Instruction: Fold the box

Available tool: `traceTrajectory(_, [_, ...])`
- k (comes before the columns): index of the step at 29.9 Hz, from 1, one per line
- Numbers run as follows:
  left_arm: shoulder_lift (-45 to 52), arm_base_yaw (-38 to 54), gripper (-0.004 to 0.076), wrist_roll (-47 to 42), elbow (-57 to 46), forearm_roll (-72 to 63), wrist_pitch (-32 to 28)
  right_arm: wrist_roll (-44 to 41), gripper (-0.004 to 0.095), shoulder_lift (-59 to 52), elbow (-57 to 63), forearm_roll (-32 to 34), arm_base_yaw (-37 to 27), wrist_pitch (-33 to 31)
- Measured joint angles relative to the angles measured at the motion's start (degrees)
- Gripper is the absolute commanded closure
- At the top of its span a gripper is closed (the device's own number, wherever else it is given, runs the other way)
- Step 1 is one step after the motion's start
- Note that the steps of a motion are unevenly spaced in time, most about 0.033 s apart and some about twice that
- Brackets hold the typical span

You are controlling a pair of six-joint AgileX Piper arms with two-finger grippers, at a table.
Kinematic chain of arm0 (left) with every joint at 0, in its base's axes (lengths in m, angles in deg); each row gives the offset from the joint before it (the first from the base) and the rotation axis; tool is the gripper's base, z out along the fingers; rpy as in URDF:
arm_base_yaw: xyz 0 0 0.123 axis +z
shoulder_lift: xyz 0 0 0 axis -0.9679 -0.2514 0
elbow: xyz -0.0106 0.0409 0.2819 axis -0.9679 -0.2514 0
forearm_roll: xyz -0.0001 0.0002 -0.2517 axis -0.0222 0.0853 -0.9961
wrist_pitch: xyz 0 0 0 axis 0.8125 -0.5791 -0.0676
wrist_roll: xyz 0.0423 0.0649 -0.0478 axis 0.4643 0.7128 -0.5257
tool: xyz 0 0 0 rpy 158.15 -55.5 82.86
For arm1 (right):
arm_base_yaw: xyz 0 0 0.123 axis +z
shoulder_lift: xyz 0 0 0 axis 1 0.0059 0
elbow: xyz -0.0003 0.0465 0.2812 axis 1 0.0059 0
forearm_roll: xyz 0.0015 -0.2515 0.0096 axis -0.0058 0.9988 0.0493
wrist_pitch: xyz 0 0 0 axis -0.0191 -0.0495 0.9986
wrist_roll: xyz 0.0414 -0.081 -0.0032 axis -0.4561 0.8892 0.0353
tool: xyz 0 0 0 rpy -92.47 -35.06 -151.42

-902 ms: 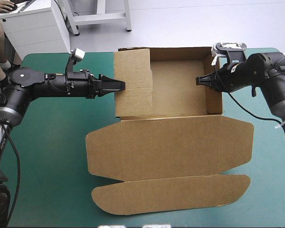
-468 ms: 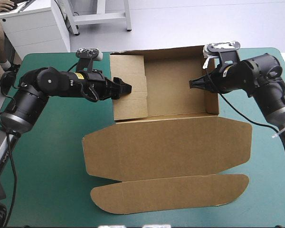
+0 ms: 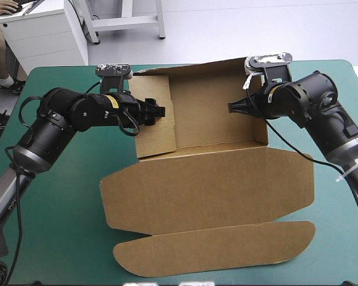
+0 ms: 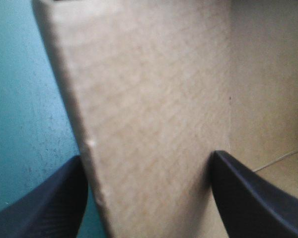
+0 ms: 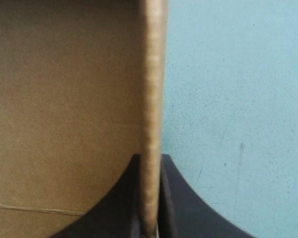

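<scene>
Against the earlier frames: the box [image 3: 209,149] has slid toward the table's left edge and turned a little, so its far right corner now lies farther back than its far left one; before, it sat square to the far edge. The left arm's wrist has rolled over. The left gripper [image 3: 158,111] [image 4: 146,156], already open earlier at the left wall [image 3: 155,137] [image 4: 149,99], still has its black fingers standing wide apart, one on the cover side and one on the tray side, with that wall between them and no clamp visible. The left wall leans inward over the tray floor rather than standing upright. The right gripper [image 3: 231,108] [image 5: 150,156] has moved leftward along with the right wall [image 3: 261,128] [image 5: 151,74]; its fingers are pinched nearly together on that wall's top edge, brown board on one side and cover on the other, and the wall stands upright. Position of the box: open tray at the middle of the table's far edge, lid [image 3: 209,190] lying flat toward the near edge, its rounded end flap [image 3: 215,250] flat just short of that edge. Surface: table [image 3: 59,208] under a teal-green cover [image 4: 25,99] [image 5: 238,99], faintly speckled in both wrist views.
</scene>
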Motion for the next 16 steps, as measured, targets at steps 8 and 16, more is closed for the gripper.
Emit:
traceTrajectory(8, [0.0,-4.03,0.0231,-4.66,-2.83,3.96,-3.6,-2.18,0.0908,-0.18,0.07,3.27,0.0,-0.34])
traceTrajectory(16, [0.0,-4.72,0.0253,-11.94,-5.8,5.87,-7.44,-4.09,0.0908,-0.18,0.13,4.03,0.0,0.31])
